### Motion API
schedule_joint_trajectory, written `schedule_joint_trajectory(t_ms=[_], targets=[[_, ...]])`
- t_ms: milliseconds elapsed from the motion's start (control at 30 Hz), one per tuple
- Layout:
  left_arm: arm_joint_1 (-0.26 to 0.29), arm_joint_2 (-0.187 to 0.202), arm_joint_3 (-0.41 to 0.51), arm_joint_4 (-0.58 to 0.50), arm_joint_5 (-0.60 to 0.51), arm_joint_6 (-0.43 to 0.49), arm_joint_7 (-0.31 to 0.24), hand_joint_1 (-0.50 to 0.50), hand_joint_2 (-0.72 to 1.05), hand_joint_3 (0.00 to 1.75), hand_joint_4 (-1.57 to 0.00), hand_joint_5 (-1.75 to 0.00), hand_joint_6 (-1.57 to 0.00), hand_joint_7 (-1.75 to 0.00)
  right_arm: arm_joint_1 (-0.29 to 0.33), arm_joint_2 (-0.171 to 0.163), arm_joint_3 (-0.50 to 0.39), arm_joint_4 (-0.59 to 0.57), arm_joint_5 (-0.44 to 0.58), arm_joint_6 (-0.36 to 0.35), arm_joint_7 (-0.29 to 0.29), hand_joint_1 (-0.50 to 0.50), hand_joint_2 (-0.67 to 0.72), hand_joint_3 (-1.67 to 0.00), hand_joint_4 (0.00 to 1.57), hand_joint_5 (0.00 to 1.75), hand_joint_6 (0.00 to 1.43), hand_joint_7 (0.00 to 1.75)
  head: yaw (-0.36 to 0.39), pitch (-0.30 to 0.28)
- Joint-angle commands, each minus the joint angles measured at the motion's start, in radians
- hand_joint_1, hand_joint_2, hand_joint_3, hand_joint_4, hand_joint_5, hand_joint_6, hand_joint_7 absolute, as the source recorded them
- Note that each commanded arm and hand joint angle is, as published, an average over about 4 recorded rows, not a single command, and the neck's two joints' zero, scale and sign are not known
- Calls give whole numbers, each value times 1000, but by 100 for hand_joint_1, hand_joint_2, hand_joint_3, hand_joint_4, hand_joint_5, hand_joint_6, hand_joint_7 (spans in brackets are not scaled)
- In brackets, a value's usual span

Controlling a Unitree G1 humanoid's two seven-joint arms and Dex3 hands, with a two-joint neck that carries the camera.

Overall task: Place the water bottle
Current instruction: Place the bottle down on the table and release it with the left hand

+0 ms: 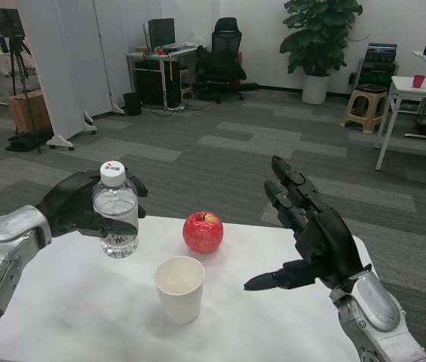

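A clear water bottle (115,211) with a white cap is held upright in the air over the table's left side, its base clearly above the white table (84,317). My left hand (77,207) wraps around it from the left and holds it. My right hand (314,237) hovers over the table's right side with its fingers spread and nothing in it.
A red apple (203,231) sits at the table's far middle, just right of the bottle. A white paper cup (179,289) stands in front of the apple. Beyond the table lies carpeted floor with desks, an office chair and a potted plant.
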Motion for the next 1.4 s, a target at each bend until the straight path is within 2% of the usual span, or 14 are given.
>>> schedule_joint_trajectory(t_ms=[33,333,400,500,633,800,900,1100,1200,1267,1400], targets=[[8,-7,13,-6,0,-19,2,-12,87,2,-125,-154,-134,-147,-18,-5,1,6,3,6,-2,-46,-29,0,0,0,0,0,2,0],[29,-37,-17,125,-36,-158,37,-12,87,4,-120,-154,-134,-147,-18,-3,3,12,4,0,-2,-46,-29,0,0,0,0,0,-4,-2],[32,-42,-26,157,-48,-191,46,-13,87,0,-120,-154,-134,-145,-18,-3,3,14,5,-2,-2,-46,-29,0,0,0,0,0,-8,-2],[34,-46,-60,226,-72,-247,57,-14,87,4,-118,-154,-134,-140,-17,-2,3,16,4,-4,-2,-46,-29,0,0,0,0,0,-9,-4],[32,-50,-96,324,-83,-311,67,-16,87,0,-116,-154,-134,-140,-18,-2,3,19,3,-7,-2,-46,-29,0,0,0,0,0,-9,-4],[29,-51,-115,386,-85,-344,76,-17,96,4,-116,-154,-133,-140,-17,-1,3,21,3,-9,-2,-46,-29,0,0,0,0,0,-7,-8],[27,-52,-127,411,-85,-349,80,-19,96,0,-116,-154,-131,-134,-17,-1,3,23,3,-9,-2,-46,-26,0,0,0,0,0,-5,-9],[25,-54,-140,442,-85,-363,88,-21,105,2,-114,-154,-128,-124,-17,-1,9,26,5,-9,-2,-46,-29,0,0,0,0,0,6,-13],[26,-54,-148,453,-98,-365,89,-24,105,0,-108,-154,-122,-112,-17,-1,11,24,5,-10,-2,-46,-29,0,0,0,0,0,18,-19],[28,-54,-155,457,-117,-365,89,-27,105,0,-95,-154,-115,-103,-17,-1,12,24,5,-10,-2,-46,-29,0,0,0,0,0,23,-20],[35,-54,-167,459,-144,-372,89,-34,105,0,-67,-139,-103,-84,-17,-2,12,24,6,-10,-2,-46,-29,0,0,0,0,0,30,-20]])
